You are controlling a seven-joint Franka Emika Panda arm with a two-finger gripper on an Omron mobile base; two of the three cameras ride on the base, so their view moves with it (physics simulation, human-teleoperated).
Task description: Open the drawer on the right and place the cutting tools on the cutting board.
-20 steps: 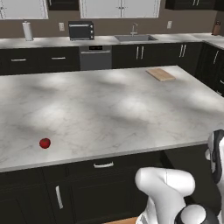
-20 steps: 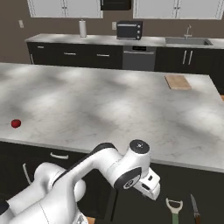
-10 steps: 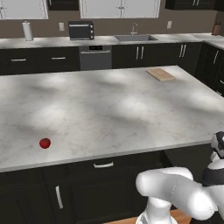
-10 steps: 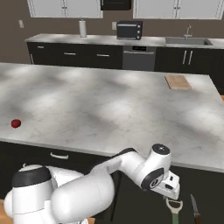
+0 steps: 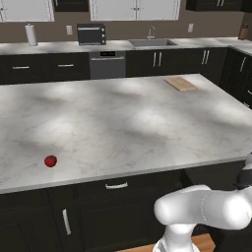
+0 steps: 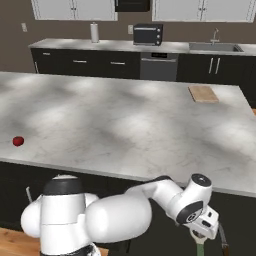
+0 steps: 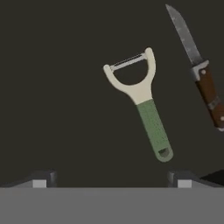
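Note:
The drawer (image 7: 65, 105) stands open, and its black floor lies under my hand. On that floor lie the cutting tools: a peeler (image 7: 146, 109) with a green handle and cream head, and a knife (image 7: 199, 70) with a brown handle to its right. My gripper (image 7: 111, 180) hovers open above them, with nothing between its fingertips (image 7: 43, 179). From the right base view, the gripper (image 6: 206, 230) hangs low beneath the island's right end, just above the peeler (image 6: 200, 246) and the knife (image 6: 223, 245). The cutting board (image 5: 180, 83) (image 6: 203, 93) lies on the island's far right.
A small red tomato (image 5: 50, 161) (image 6: 18, 141) sits near the front left of the marble island (image 5: 123, 123). Dark cabinets run below the island's front edge. A back counter holds a toaster oven (image 5: 91, 34), a paper roll (image 5: 31, 34) and a sink (image 5: 150, 43).
The arm has swung right and lower, carrying the open hand from under the island's front edge to above the peeler. The objects have stayed put.

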